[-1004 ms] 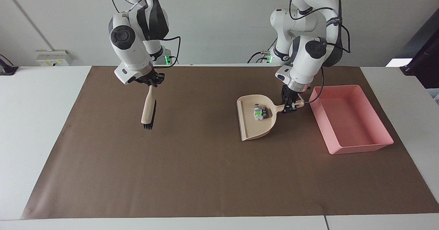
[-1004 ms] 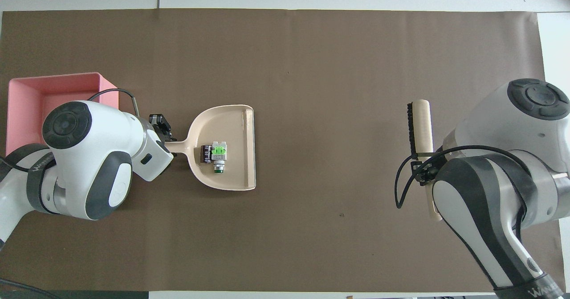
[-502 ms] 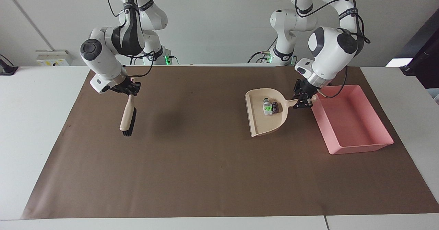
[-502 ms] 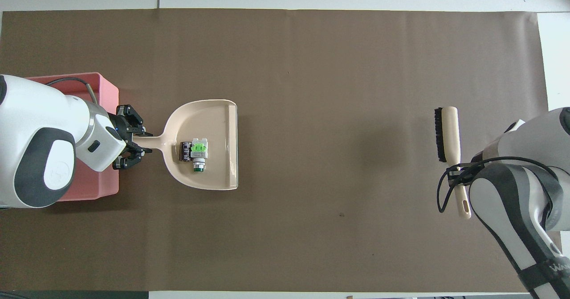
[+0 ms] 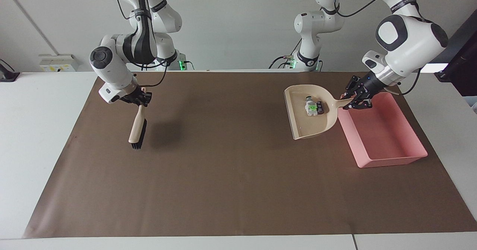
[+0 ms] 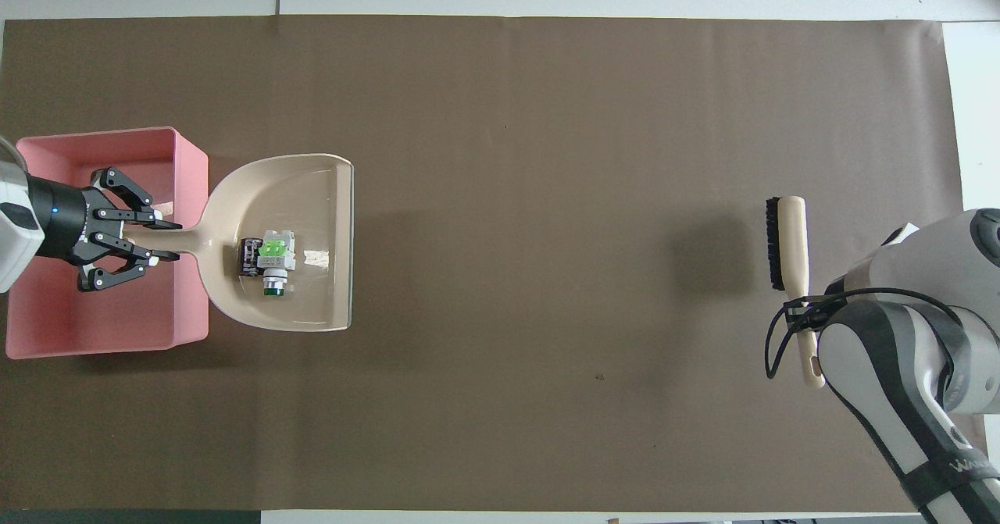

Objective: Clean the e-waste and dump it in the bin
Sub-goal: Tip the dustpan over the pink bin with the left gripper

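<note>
We read only part of one word: pale letters on the dark band of the right arm in the overhead view, too cut off to make out.

We count one dustpan (image 5: 311,121), one brush (image 5: 137,127), one bin (image 5: 384,130), and in the pan two small pieces of e-waste (image 5: 314,107): a whitish-grey bit with a green mark (image 6: 275,252) and a black stubby bit (image 6: 248,257) touching it, on the side toward the pan's handle. A pale scrap or glint lies on the pan floor just beside them; we cannot tell which.

The left gripper (image 5: 354,98) has its fingertips pinched together on the tip of the dustpan's handle, its outer links splayed to the sides, and it hangs over the bin. The dustpan is lifted off the brown mat (image 5: 231,175), handle over the bin's wall, scoop out over the mat beside the bin, and tilted, its open lip pointing away from the bin. The e-waste sits in the scoop close to the handle end, a short way from the gripper. The pink bin shows bare floor where we can see it; the gripper hides part of it.

The right gripper (image 5: 138,98) is clamped on the brush's handle over the mat toward the right arm's end of the table, well apart from the dustpan. The brush is held roughly level, dark bristles (image 6: 774,244) turned toward the dustpan's end; we cannot tell whether its tip touches the mat.
</note>
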`<state>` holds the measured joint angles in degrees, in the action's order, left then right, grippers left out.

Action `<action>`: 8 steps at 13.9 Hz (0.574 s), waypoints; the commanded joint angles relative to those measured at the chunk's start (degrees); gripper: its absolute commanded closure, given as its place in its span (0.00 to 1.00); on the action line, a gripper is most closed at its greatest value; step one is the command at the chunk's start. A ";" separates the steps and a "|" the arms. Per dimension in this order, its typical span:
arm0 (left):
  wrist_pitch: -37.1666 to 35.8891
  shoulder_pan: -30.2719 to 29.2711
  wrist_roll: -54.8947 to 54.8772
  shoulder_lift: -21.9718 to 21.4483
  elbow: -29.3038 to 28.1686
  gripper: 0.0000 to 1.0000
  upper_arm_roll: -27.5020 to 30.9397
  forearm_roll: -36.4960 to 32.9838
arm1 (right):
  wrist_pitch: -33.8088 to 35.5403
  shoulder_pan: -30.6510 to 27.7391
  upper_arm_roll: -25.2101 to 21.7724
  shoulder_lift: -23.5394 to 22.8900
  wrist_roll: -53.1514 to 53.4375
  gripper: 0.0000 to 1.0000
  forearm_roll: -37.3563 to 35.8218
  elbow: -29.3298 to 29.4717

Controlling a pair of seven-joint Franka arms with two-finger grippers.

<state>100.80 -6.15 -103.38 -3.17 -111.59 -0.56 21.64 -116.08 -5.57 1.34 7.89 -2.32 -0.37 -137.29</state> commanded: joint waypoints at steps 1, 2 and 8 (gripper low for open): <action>-5.94 -5.17 -5.59 1.84 5.13 1.00 -0.23 3.14 | -0.99 -2.51 0.69 1.95 -1.81 1.00 -2.52 -1.93; -7.79 -6.50 -6.12 3.67 8.20 1.00 -0.05 3.32 | -1.42 -3.82 0.77 1.25 -1.90 1.00 -3.49 -1.93; -13.35 -15.46 -9.02 6.85 17.19 1.00 -0.05 3.41 | -2.92 -4.80 0.77 0.46 -3.21 0.99 -3.76 -1.93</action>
<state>90.37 -18.51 -110.03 2.38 -98.07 -0.42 23.67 -117.91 -9.47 1.46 7.74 -3.66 -3.46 -138.50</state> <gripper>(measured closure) 0.661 0.740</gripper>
